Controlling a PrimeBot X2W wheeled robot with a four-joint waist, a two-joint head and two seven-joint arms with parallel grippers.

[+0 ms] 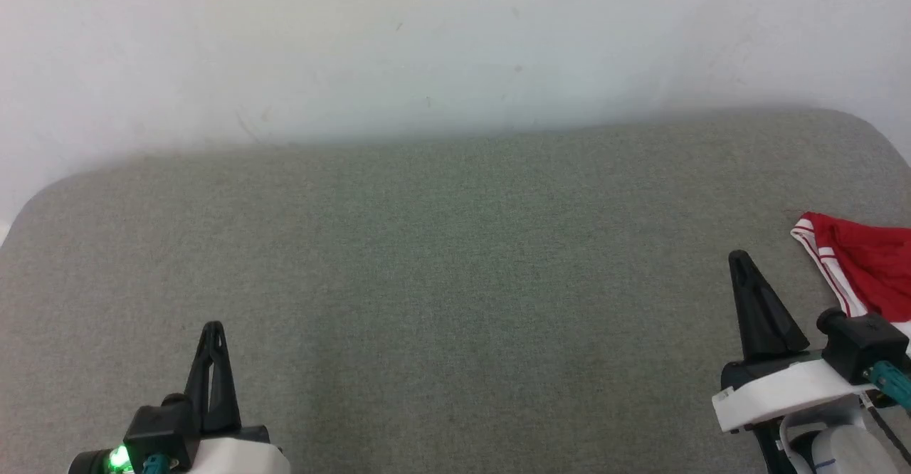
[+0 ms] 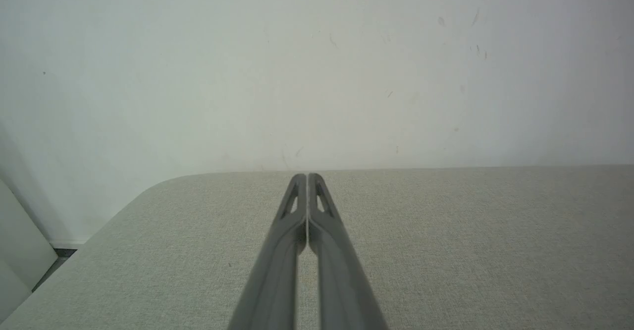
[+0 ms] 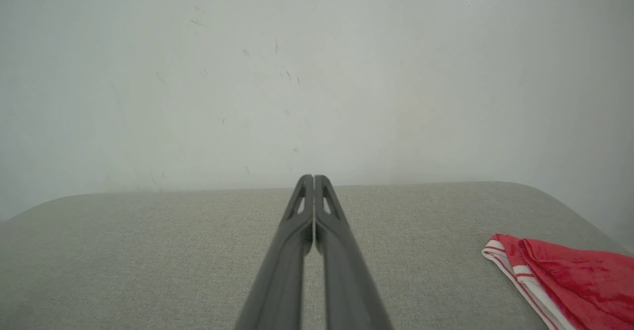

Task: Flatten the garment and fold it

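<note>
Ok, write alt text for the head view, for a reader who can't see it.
A bunched red garment with white-striped trim lies at the right edge of a grey-green padded surface, near the shut right gripper; the shut left gripper points up at lower left.

1. Surface (image 1: 441,282): grey woven cloth, matt, fine rough weave.
2. Garment (image 1: 872,267), at surface's right edge: red cloth w/ slight sheen, soft creases; white-striped trim.
3. Left gripper (image 1: 213,328) & right gripper (image 1: 739,257): dark plastic, matt, smooth.
4. Wall (image 1: 427,47): pale, matt, scuffed.
</note>
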